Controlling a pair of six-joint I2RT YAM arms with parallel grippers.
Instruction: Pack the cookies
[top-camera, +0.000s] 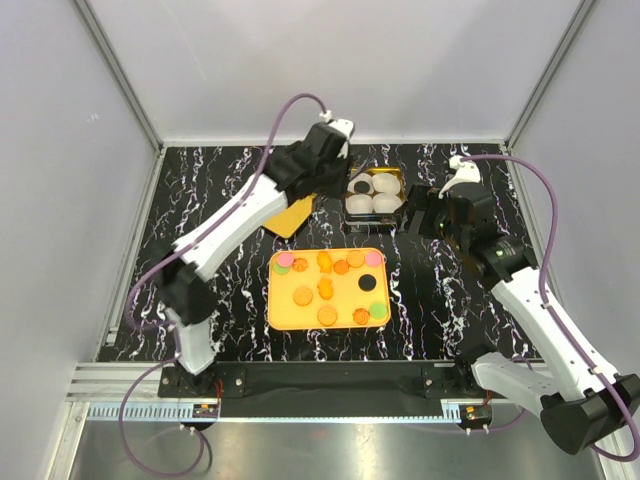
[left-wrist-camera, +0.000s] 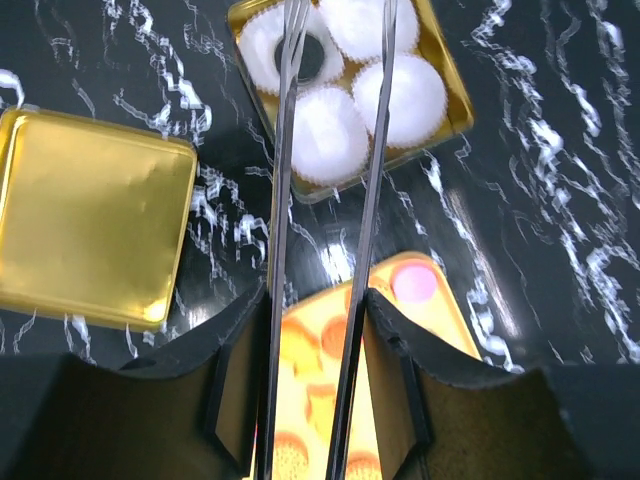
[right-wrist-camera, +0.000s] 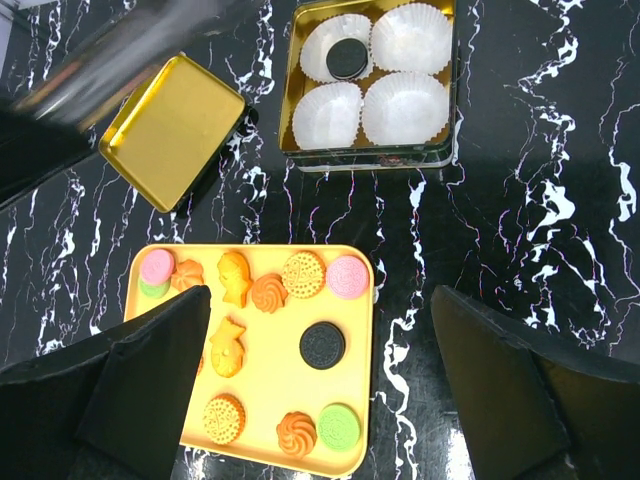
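Observation:
Several cookies lie on a yellow tray (right-wrist-camera: 270, 380): golden rounds, orange swirls, a black one (right-wrist-camera: 322, 345), pink (right-wrist-camera: 347, 276) and green (right-wrist-camera: 339, 427). One black cookie (right-wrist-camera: 347, 60) sits in a white paper cup in the gold tin (right-wrist-camera: 455, 90); the other three cups are empty. My left gripper (left-wrist-camera: 318, 300) is shut on long metal tongs (left-wrist-camera: 372, 180), whose arms stand apart and empty over the tin, beside that black cookie (left-wrist-camera: 312, 58). My right gripper (right-wrist-camera: 320, 370) is open and empty, beyond the tray's back right corner. In the top view it (top-camera: 425, 215) is right of the tin.
The tin's gold lid (top-camera: 288, 216) lies flat on the black marbled table (top-camera: 430, 300), left of the tin (top-camera: 348, 208) and behind the tray (top-camera: 345, 308). It also shows in the left wrist view (left-wrist-camera: 90, 215). Grey walls enclose the table.

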